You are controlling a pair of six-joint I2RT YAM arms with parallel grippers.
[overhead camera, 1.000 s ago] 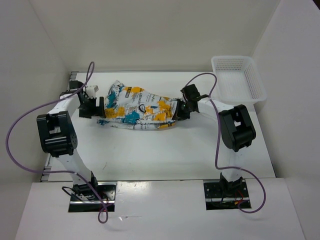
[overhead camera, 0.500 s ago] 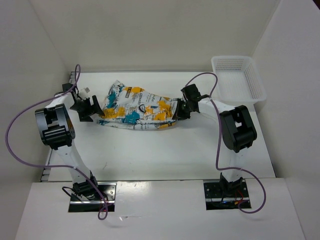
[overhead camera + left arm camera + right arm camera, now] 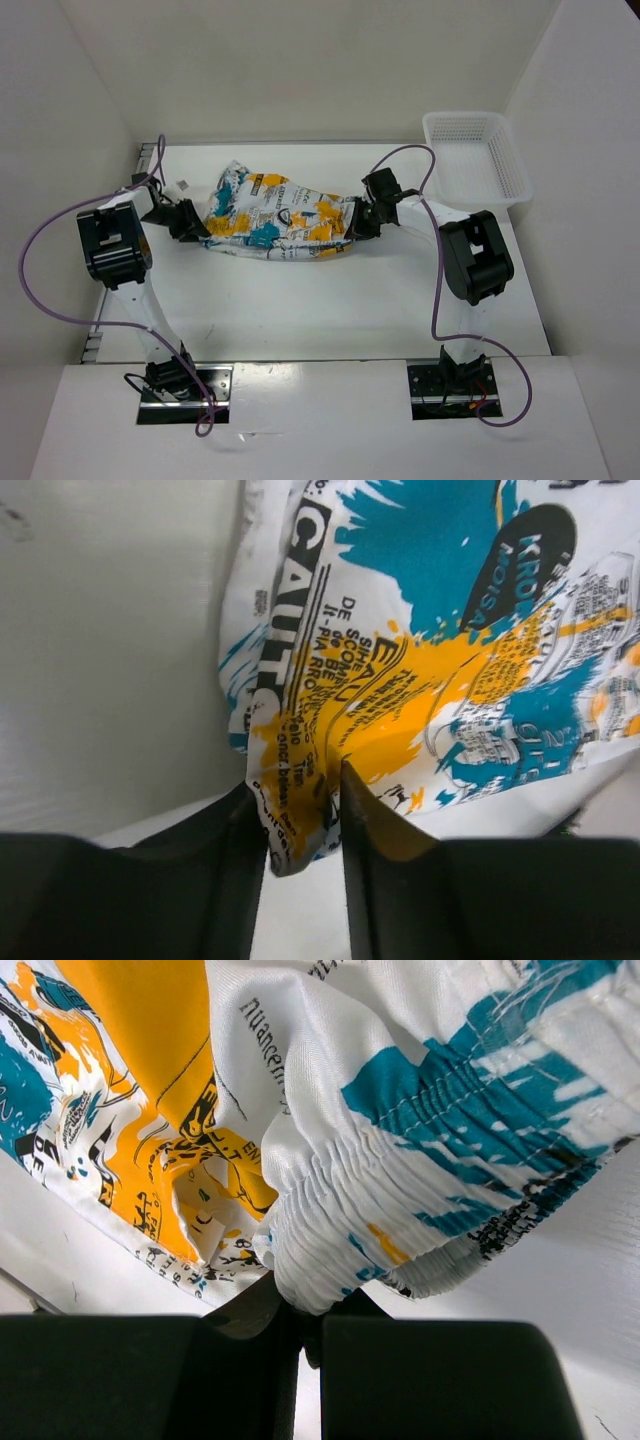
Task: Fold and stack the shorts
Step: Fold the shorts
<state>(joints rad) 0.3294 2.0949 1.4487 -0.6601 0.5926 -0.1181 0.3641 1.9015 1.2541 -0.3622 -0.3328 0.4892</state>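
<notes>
The shorts (image 3: 275, 218) lie crumpled on the white table (image 3: 330, 300), a little toward its far side, stretched roughly left to right between the two arms. Their print is busy: yellow-orange, teal-blue and black patches on white, with lines of black lettering.

The left gripper (image 3: 190, 222) meets the cloth at its left end. In the left wrist view, a corner of the fabric hangs down between the two black fingers (image 3: 230, 870), which stand close together with the cloth pinched in the narrow gap (the very tip of the corner ends between them). The rest of the fabric fans out up and to the right from that pinch.

The right gripper (image 3: 362, 222) is at the opposite, right end. From the right wrist view, its fingers (image 3: 440, 1380) are nearly together, clamped on a gathered elastic band with teal patches on it; folds of the yellow-printed cloth sag to the left of it.

A white mesh basket (image 3: 475, 160) stands at the far right corner of the table, well apart from the shorts. A purple cable (image 3: 45, 270) loops out from the left arm.
</notes>
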